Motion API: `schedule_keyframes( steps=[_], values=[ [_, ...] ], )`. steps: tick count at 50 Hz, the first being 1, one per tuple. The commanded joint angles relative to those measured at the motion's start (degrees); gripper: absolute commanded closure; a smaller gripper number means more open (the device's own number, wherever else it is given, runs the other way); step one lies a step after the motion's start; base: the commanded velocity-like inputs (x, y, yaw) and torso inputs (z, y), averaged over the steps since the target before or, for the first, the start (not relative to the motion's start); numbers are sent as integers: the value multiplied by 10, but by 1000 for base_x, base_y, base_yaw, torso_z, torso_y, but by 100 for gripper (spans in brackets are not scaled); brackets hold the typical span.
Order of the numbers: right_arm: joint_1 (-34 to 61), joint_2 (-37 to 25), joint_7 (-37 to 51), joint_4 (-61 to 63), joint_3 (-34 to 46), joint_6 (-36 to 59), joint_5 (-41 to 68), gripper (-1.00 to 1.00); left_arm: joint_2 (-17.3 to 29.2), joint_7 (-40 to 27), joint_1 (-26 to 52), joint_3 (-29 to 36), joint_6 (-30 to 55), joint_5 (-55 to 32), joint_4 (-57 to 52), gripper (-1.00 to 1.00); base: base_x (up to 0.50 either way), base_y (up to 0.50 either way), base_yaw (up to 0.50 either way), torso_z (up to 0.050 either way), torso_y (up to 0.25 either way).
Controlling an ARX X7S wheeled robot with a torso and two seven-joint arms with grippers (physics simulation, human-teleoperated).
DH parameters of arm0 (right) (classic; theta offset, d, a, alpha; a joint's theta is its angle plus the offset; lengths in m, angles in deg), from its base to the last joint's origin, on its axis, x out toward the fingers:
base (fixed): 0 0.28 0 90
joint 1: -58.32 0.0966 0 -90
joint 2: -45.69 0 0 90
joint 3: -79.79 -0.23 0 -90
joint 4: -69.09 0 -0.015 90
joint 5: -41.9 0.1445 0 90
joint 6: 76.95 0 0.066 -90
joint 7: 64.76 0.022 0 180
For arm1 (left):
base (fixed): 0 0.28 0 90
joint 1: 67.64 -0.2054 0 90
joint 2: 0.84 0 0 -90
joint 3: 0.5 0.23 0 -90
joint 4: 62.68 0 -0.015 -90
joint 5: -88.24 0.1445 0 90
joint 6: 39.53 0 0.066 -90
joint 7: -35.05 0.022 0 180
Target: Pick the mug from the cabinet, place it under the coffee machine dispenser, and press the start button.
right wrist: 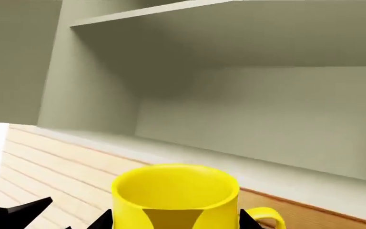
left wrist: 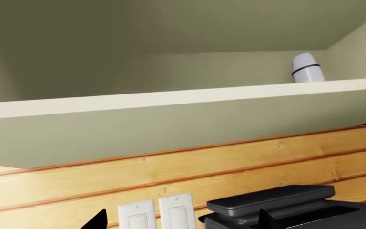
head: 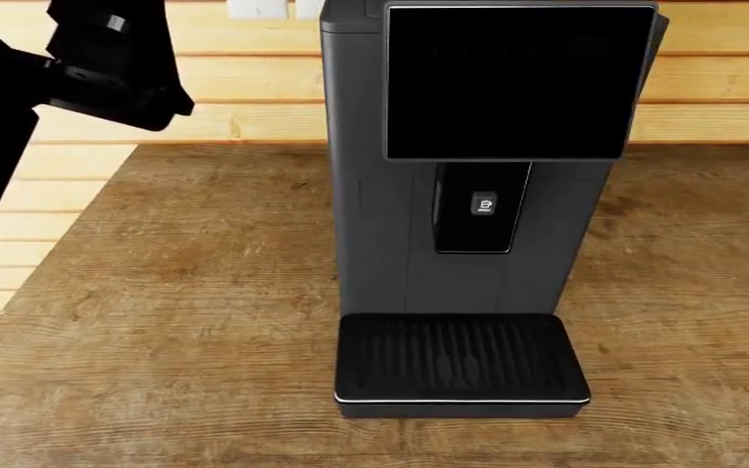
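The yellow mug (right wrist: pixel 177 195) fills the lower right wrist view, upright, with its loop handle (right wrist: pixel 267 217) off to one side. My right gripper (right wrist: pixel 175 222) is shut on the mug, one dark fingertip at each side of its wall. It hangs in front of the open pale green cabinet (right wrist: pixel 266 167). In the head view the coffee machine (head: pixel 374 195) stands on the wooden counter. Its black dispenser (head: pixel 482 208) is above the bare ribbed drip tray (head: pixel 459 356). My left gripper (left wrist: pixel 181 222) is open and holds nothing, high up near the machine's top (left wrist: pixel 278 202). The start button is in view.
A white bottle with a black band (left wrist: pixel 308 68) stands on the cabinet shelf (left wrist: pixel 170 98). Two white switch plates (left wrist: pixel 157 213) sit on the wooden plank wall beside the machine. My left arm (head: pixel 89 68) is at the head view's upper left.
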Motion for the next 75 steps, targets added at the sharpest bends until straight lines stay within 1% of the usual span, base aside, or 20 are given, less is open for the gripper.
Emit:
schedule_keyframes(
  steps=[1,5,12,17,28,42,53,58,65,69,71,75],
  values=[
    [-48,-34,24,66,-9,-42,60,100,1,-2,-2,5,-2,0,0,-100,0,0,0,0,0],
    [-80,-41,28,92,-18,-55,69,100,1,-3,-3,4,-2,-2,-2,-100,0,0,0,0,0],
    [-167,-62,39,163,-50,-89,97,100,2,-7,-18,-1,-5,-8,-8,-100,0,0,0,0,0],
    [-186,-65,37,179,-55,-86,94,100,2,-12,-29,-6,-6,-14,-12,-100,0,0,0,0,0],
    [-271,-66,41,234,-91,-108,93,100,4,-20,-35,-9,-3,-24,-14,-100,0,0,0,0,0],
    [-329,-76,45,292,-123,-116,98,100,5,-19,-34,-2,-8,-20,-11,-100,0,0,0,0,0],
    [-414,-74,62,368,-166,-115,83,100,7,-19,-39,-1,-13,-18,-11,-100,0,0,0,0,0],
    [-456,-70,73,404,-191,-118,80,100,3,-33,-37,-10,-3,-45,-4,-100,0,0,0,0,0],
    [-527,-44,79,450,-233,-104,67,100,5,-27,-43,-5,-12,-32,-4,-100,0,0,0,0,0],
    [-564,-26,85,478,-279,-96,75,100,7,-24,-46,-4,-16,-27,-5,-100,0,0,0,0,0],
    [-577,9,112,481,-298,-64,90,100,9,-25,-47,-5,-15,-28,-7,-100,0,0,0,0,0],
    [-606,86,199,481,-341,11,156,100,11,-27,-49,-7,-16,-30,-9,-100,0,0,0,0,0]
  ],
)
